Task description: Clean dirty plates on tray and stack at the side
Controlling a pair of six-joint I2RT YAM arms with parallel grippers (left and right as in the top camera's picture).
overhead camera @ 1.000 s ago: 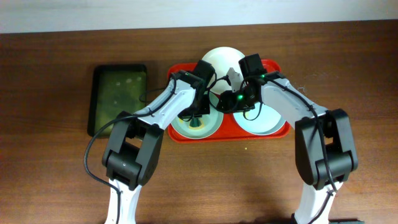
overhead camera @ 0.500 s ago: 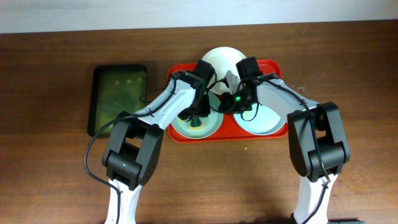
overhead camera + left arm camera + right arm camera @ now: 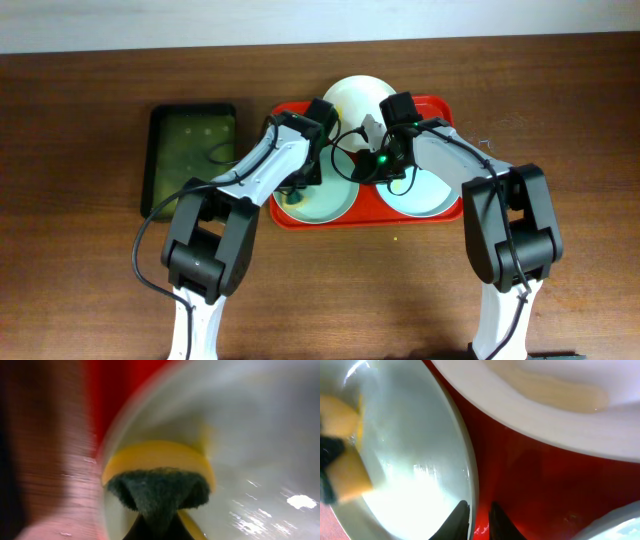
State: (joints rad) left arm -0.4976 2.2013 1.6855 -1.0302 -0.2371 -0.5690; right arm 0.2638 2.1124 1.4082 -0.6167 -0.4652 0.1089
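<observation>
where fuzzy yellow sponge (image 3: 157,485) meets glossy round plate (image 3: 260,460), tray (image 3: 115,390) red.

Tray (image 3: 440,105) red. Left plate (image 3: 335,206), right plate (image 3: 430,198) pale mint-blue; rear plate (image 3: 355,93) cream (yellowish smear). Sponge (image 3: 157,457) yellow, dark green pad.

we found the tray (image 3: 442,104) on the table (image 3: 100,280), a smaller tray (image 3: 190,150) apart to its left. in the tray sat the left plate (image 3: 332,203) and right plate (image 3: 430,195) side by side in front, the rear plate (image 3: 355,95) behind, between them. a sponge (image 3: 159,480) rested in the left plate.
</observation>
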